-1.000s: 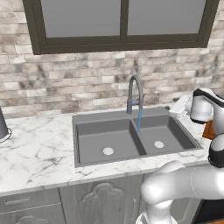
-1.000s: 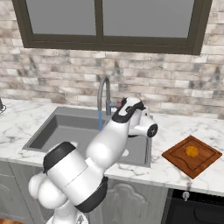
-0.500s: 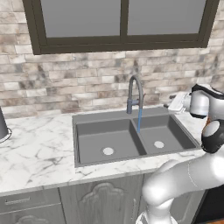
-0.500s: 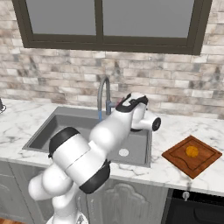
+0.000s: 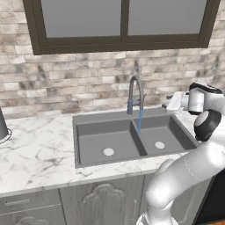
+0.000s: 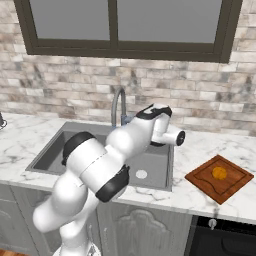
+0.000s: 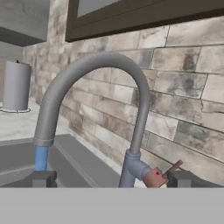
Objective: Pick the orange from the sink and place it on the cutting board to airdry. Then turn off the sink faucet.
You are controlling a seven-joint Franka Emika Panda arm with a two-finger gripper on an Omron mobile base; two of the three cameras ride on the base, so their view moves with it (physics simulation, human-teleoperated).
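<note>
A: Since the earlier frames the arm is swinging its hand away from the board side and toward the back wall; the gripper (image 7: 109,180) is now facing the sink faucet (image 7: 94,113) from the side. Base cameras are not shifting.

B: What is each view giving?

A: Hand view is showing the faucet's arch close up, its small side lever (image 7: 169,169) with a reddish collar, and a blue stream falling from the spout. Two dark fingertips (image 7: 43,178) are rising at the bottom, standing wide apart with the faucet base between them in the picture; contact cannot be judged. A grey cylinder (image 7: 16,85) is standing on the far counter. Right base view is showing the cutting board (image 6: 200,176), which the left base view is not.

B: Containers?

A: One orange (image 6: 218,173) is lying on the board, near its middle. The sink (image 5: 90,121) is showing two basins, each with one pale drain; the water (image 5: 139,119) is running into the right-hand basin in the left base view. No fruit is sitting in either basin.
</note>
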